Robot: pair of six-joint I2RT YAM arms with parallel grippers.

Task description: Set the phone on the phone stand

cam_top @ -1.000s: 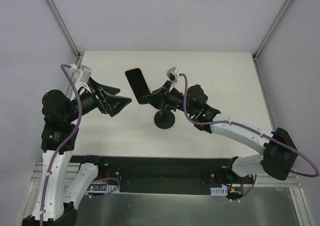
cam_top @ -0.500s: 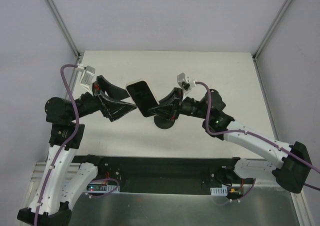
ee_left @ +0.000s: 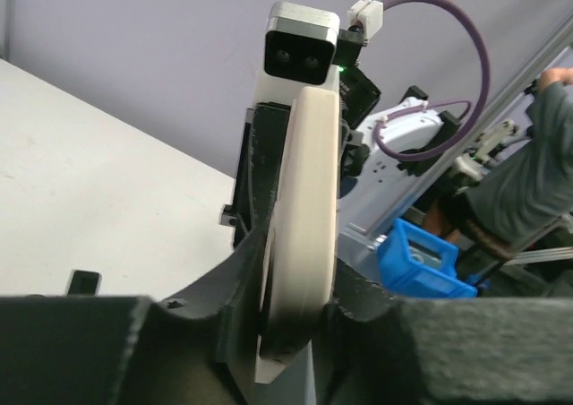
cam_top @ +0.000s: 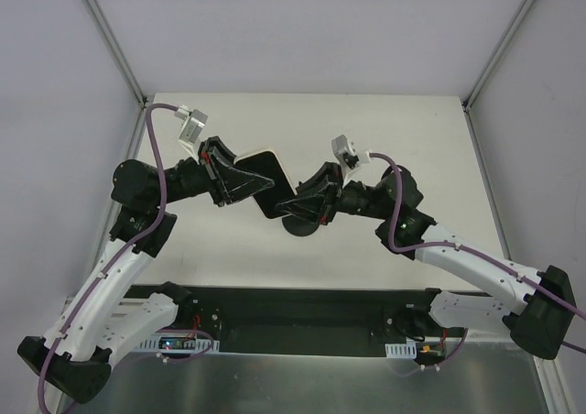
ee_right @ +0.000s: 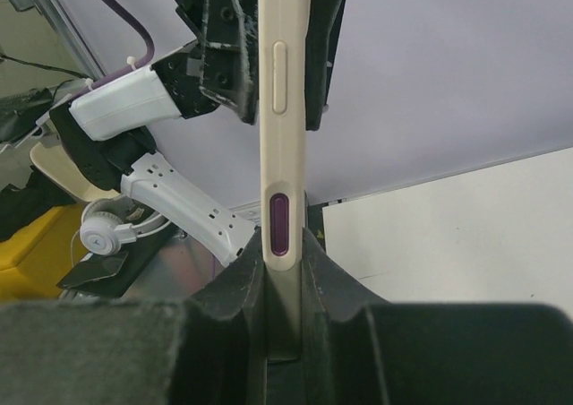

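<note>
The phone (cam_top: 271,178) hangs above the table, black screen up in the top view, held between both arms. My left gripper (cam_top: 254,184) is shut on its left end; in the left wrist view the cream edge (ee_left: 309,199) sits pinched between my jaws (ee_left: 300,326). My right gripper (cam_top: 300,203) is shut on the other end, and the right wrist view shows the cream side with its purple button (ee_right: 284,109) rising from the jaws (ee_right: 285,284). The phone stand (cam_top: 298,227) shows only as part of its black disc base under the right gripper.
The white table (cam_top: 403,130) stretches behind and to the right, with grey walls and frame posts at its corners. A blue bin (ee_left: 421,263) and cables lie beyond the table's edge in the left wrist view.
My left arm swung right to the phone and its jaws closed on the phone's left end. The right arm, still gripping, shifted the phone slightly right and down over the stand.
</note>
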